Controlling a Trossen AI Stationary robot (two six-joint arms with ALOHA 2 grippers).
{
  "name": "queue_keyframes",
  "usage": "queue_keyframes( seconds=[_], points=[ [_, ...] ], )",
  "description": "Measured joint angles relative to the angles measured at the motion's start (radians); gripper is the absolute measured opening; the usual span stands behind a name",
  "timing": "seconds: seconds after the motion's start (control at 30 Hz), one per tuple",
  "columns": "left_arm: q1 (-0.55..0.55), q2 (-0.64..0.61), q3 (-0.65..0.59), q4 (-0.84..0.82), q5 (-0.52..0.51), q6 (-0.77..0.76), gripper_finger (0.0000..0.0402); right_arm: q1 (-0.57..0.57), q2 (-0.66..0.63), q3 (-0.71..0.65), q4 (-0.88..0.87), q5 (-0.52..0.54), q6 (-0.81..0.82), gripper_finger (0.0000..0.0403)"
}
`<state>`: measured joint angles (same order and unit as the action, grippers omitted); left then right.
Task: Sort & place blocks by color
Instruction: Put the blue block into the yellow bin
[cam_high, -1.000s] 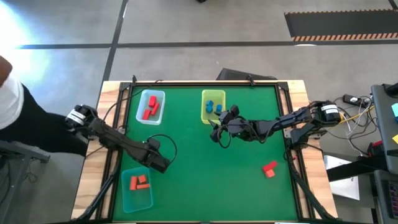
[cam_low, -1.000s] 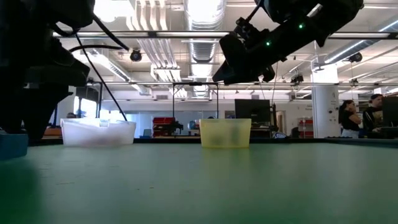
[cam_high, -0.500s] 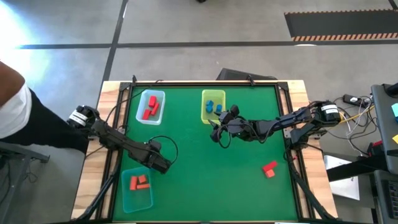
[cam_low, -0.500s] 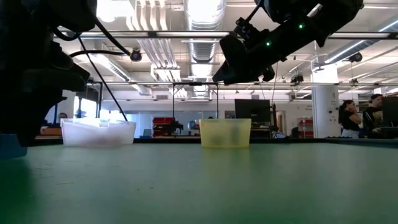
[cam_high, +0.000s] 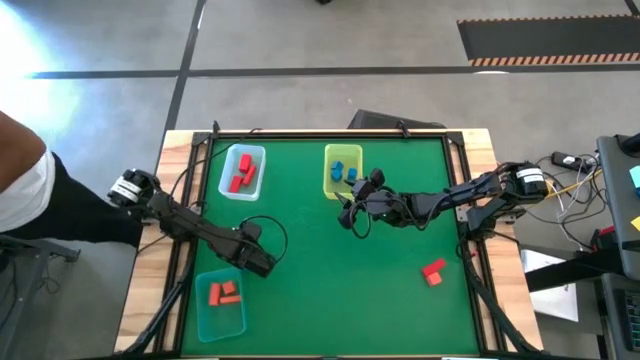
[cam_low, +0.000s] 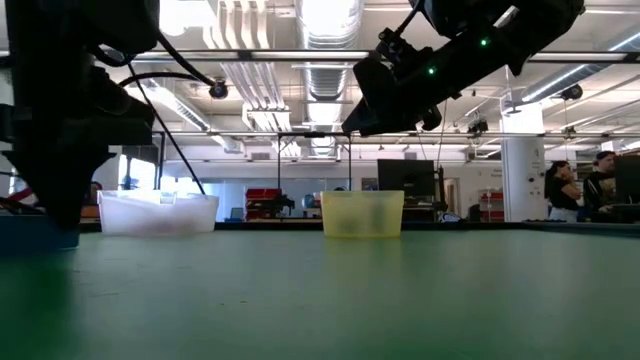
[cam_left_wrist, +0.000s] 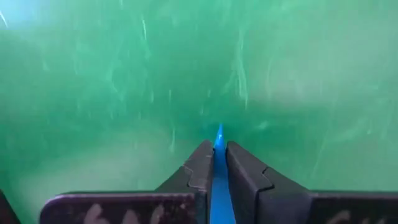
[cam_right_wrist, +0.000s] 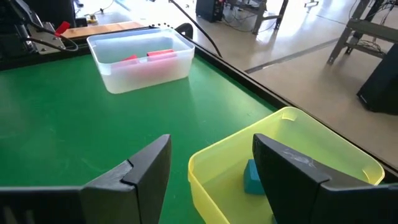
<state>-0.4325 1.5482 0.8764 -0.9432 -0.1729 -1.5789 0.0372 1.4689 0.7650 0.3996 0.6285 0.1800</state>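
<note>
**Left arm shifts by the teal tray; right arm parked over the yellow one**

Little has changed on the table since a second ago: in the low view the left arm's dark bulk has slid a little toward the middle, while the right arm looks unmoved.

Most blocks are already sorted: blue blocks (cam_high: 344, 171) in the yellow-green tray (cam_high: 329, 187), red blocks (cam_high: 240, 175) in the pale blue tray (cam_high: 257, 153), orange-red blocks (cam_high: 223, 292) in the teal tray (cam_high: 228, 322). Two red-toned blocks (cam_high: 433, 271) lie loose on the green table (cam_high: 330, 280) near its right edge, well apart from every tray.

The left gripper (cam_high: 256, 263), just beside the teal tray, has its fingers almost together on a thin blue sliver; what that is cannot be told. The right gripper (cam_high: 350, 212) hangs beside the yellow-green tray, fingers spread wide and empty.

Judging by this, one drop is done and the left gripper is now closing on the blue sliver.

The high view and the right wrist view look inside the two far trays; only the high view shows the loose pair.
</note>
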Motion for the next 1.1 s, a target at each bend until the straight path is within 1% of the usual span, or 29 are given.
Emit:
queue_keyframes(
  seconds=[0.07, 0.13, 0.27, 0.33, 0.37, 0.47, 0.53, 0.67, 0.73, 0.8, 0.87, 1.0, 1.1],
  points=[
    [0.005, -0.004, 0.007, 0.0, -0.057, 0.023, 0.001, 0.0, 0.0, 0.0, -0.002, 0.0, -0.001, 0.0215],
    [0.006, -0.013, 0.024, 0.001, -0.138, 0.05, 0.0012, 0.001, 0.0, 0.0, -0.008, 0.0, -0.001, 0.0215],
    [0.006, -0.054, 0.056, 0.041, -0.287, 0.148, 0.0013, 0.013, 0.0, 0.0, -0.046, -0.013, 0.006, 0.0215],
    [0.005, -0.076, 0.072, 0.1, -0.373, 0.239, 0.0013, 0.026, 0.004, 0.0, -0.056, -0.064, 0.009, 0.0215],
    [0.005, -0.089, 0.077, 0.146, -0.417, 0.305, 0.0013, 0.033, 0.006, -0.001, -0.05, -0.108, 0.004, 0.0215],
    [0.003, -0.131, 0.076, 0.357, -0.502, 0.549, 0.0013, 0.059, 0.023, -0.005, -0.012, -0.255, 0.003, 0.0215],
    [0.002, -0.149, 0.066, 0.511, -0.52, 0.715, 0.0013, 0.077, 0.029, -0.013, 0.039, -0.339, 0.0, 0.0217],
    [0.002, -0.162, 0.053, 0.767, -0.518, 1.016, 0.0013, 0.109, 0.033, -0.015, 0.198, -0.53, -0.033, 0.0235],
    [0.002, -0.165, 0.052, 0.859, -0.513, 1.134, 0.0013, 0.123, 0.034, -0.015, 0.247, -0.585, -0.044, 0.0249],
    [0.002, -0.167, 0.052, 0.955, -0.487, 1.221, 0.0013, 0.135, 0.034, -0.015, 0.276, -0.603, -0.053, 0.0262],
    [0.002, -0.168, 0.052, 1.014, -0.484, 1.285, 0.0013, 0.144, 0.034, -0.015, 0.287, -0.604, -0.067, 0.0274],
    [0.003, -0.165, 0.052, 1.105, -0.48, 1.35, 0.0013, 0.16, 0.035, -0.008, 0.296, -0.61, -0.104, 0.0292],
    [0.005, -0.152, 0.052, 1.122, -0.479, 1.361, 0.0013, 0.165, 0.035, -0.007, 0.347, -0.611, -0.12, 0.0298]
  ],
)
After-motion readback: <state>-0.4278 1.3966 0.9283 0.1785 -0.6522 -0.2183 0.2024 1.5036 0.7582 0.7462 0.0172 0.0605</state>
